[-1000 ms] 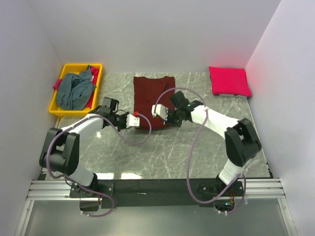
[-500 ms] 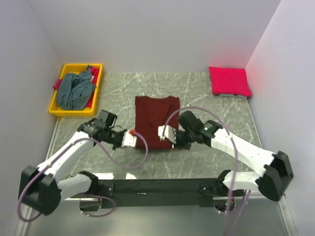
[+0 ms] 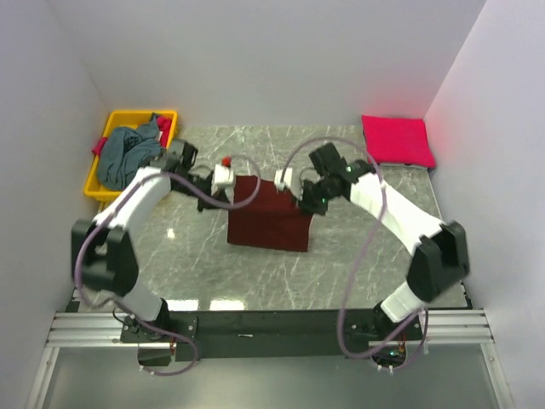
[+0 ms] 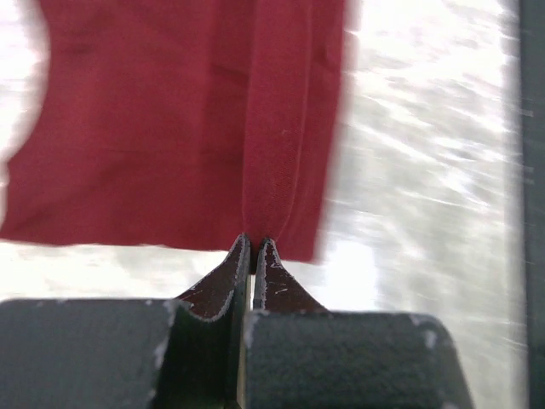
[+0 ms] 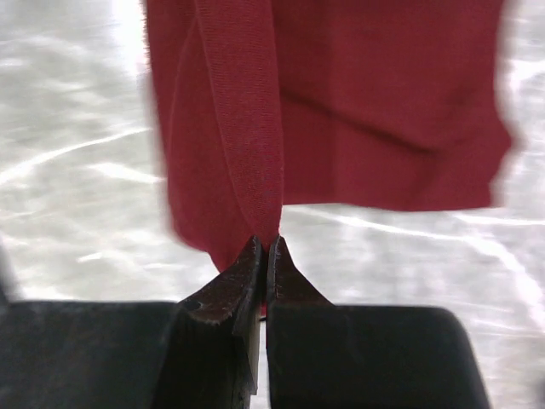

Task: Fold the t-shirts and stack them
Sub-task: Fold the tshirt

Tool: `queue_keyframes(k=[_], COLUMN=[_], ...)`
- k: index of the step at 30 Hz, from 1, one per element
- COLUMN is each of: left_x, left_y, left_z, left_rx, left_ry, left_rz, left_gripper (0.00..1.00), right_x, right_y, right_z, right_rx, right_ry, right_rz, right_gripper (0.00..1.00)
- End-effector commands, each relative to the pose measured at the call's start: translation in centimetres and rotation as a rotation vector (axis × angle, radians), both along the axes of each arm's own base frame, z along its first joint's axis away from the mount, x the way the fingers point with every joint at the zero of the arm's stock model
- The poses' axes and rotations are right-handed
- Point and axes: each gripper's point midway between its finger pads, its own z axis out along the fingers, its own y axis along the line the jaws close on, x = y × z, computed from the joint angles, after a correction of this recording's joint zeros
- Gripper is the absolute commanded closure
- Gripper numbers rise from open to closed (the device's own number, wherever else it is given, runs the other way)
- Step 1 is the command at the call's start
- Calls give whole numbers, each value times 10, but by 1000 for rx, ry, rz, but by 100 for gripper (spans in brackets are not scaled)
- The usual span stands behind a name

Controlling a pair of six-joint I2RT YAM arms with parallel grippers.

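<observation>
The dark maroon t-shirt (image 3: 271, 220) hangs over the table's middle, lifted by its near edge. My left gripper (image 3: 231, 179) is shut on its near left corner; in the left wrist view (image 4: 253, 245) the cloth (image 4: 179, 119) hangs from the shut jaws. My right gripper (image 3: 285, 181) is shut on the near right corner; in the right wrist view (image 5: 265, 247) a pinched fold of the shirt (image 5: 341, 102) runs up from the jaws. The bright pink-red t-shirt (image 3: 396, 141) lies folded at the far right. The grey-blue t-shirt (image 3: 128, 158) is crumpled in the yellow bin (image 3: 109, 192).
The yellow bin stands at the far left corner of the marble table (image 3: 358, 256). White walls close in the table on three sides. Both arms' cables loop above the table near the maroon shirt.
Both grippers have lifted the maroon shirt's near edge and carried it up and away from the arm bases. The shirt has gone from lying flat to hanging from both grippers.
</observation>
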Motion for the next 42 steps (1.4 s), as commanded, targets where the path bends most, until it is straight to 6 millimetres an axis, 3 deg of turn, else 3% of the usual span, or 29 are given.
queue_keyframes(k=[1, 2, 3, 4, 5, 8, 12, 16, 17, 18, 19, 21, 22, 24, 25, 29, 32, 33, 35, 36, 37, 39, 40, 42], left_x=[63, 77, 90, 116, 127, 156, 159, 128, 118, 108, 90, 73, 51, 31, 9, -31, -46, -43, -36, -28, -23, -9, -4, 6], left_y=[-10, -10, -12, -16, -15, -19, -17, -15, -17, -16, -12, -9, -5, -3, -1, 0, 2, 2, -1, -4, -5, -12, -14, -23], left_z=[10, 5, -12, -6, -13, -35, -75, -103, -105, -99, -108, -96, -105, -93, -102, -94, -96, -89, -74, -60, -52, -29, -24, -14], left_rx=[-71, -58, -46, -62, -46, -48, 20, 128, 139, 143, 157, 140, 146, 122, 123, 102, 108, 95, 53, 27, 12, -34, -42, -44], left_ry=[-9, -21, 31, -27, -22, 27, 107, 205, 225, 228, 261, 252, 298, 292, 339, 349, 354, 331, 299, 252, 224, 133, 101, 20], left_rz=[66, 77, 102, 127, 163, 252, 334, 359, 346, 335, 332, 336, 326, 320, 310, 296, 288, 295, 301, 298, 293, 276, 272, 234], left_gripper=[99, 99, 99, 99, 98, 97, 96, 96, 96, 96, 95, 95, 95, 94, 95, 93, 84, 79, 57, 53, 47, 45, 42, 39], right_x=[51, 68, 79, 88, 103, 122, 128, 123, 114, 108, 107, 78, 69, 38, 29, -12, -25, -25, -19, -18, -13, -1, 5, 11], right_y=[-6, -3, -5, -4, -2, -1, -2, -3, -1, 1, 4, 8, 12, 13, 13, 12, 10, 10, 8, 13, 17, 18, 28, 35], right_z=[-1, -13, -20, -26, -42, -74, -104, -118, -121, -121, -113, -122, -115, -126, -126, -117, -103, -98, -79, -67, -50, -31, -15, -5], right_rx=[-31, -57, -65, -70, -82, -114, -130, -146, -154, -154, -141, -154, -139, -161, -158, -110, -85, -75, -34, 18, 61, 133, 200, 261], right_ry=[-37, -19, -7, -1, 9, 46, 82, 102, 118, 118, 86, 119, 112, 152, 162, 219, 239, 239, 249, 277, 294, 339, 359, 416], right_rz=[17, 19, 5, -4, -21, -59, -96, -112, -102, -94, -89, -60, -46, -21, -17, -17, -34, -44, -88, -95, -110, -182, -178, -233], right_gripper=[100, 100, 100, 100, 100, 100, 100, 100, 100, 100, 100, 100, 99, 98, 98, 95, 79, 68, 61, 53, 52, 49, 49, 49])
